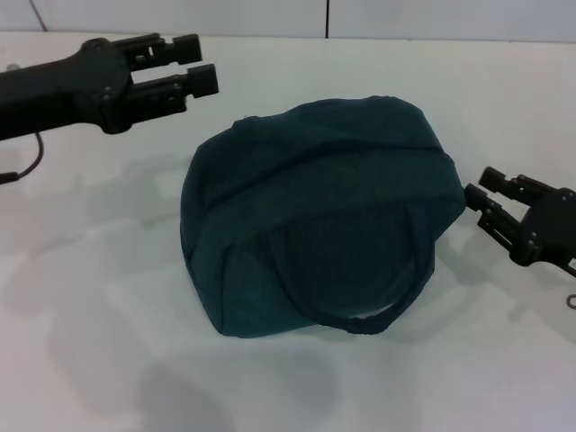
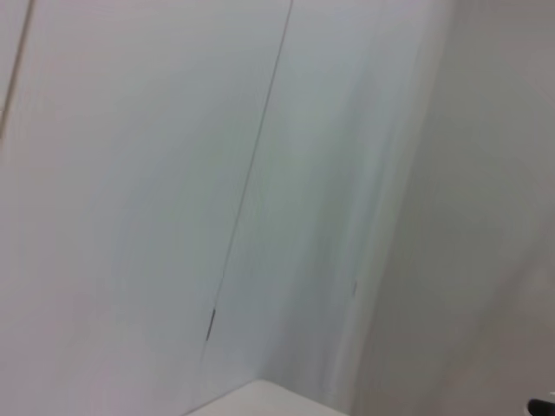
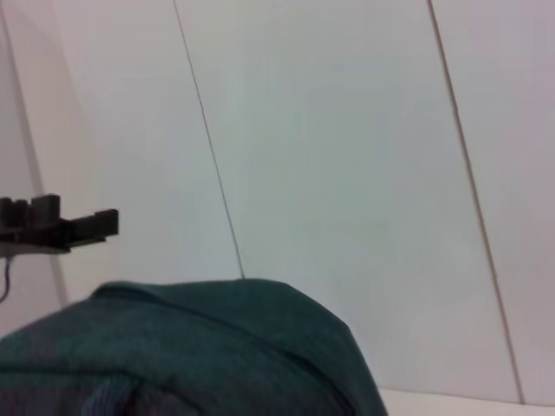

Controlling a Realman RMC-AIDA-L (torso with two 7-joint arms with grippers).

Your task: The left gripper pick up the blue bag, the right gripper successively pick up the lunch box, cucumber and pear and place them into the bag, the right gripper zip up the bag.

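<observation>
I see the blue bag (image 1: 319, 211) sitting in the middle of the white worktop (image 1: 99, 306). It is puffed up like a dome. The zipper line runs across its top and looks closed. One loop handle (image 1: 360, 306) hangs down the front side, toward me.

My left claw (image 1: 200, 63) is up in the air, off to the left and behind the bag. It is not touching the bag. Its two fingers are spread apart with a gap between them, and nothing is in the gap.

My right claw (image 1: 474, 203) is low on the right side, just beside the bag's right edge. Its fingers point at the bag and sit nearly together, with nothing held. I cannot tell if the tips touch the cloth.

From the right wrist camera I see the top of the bag (image 3: 191, 347) up close, the left claw (image 3: 106, 223) beyond it, and a pale wall (image 3: 347, 156) behind.

The left wrist camera shows mostly the wall (image 2: 260, 173).
</observation>
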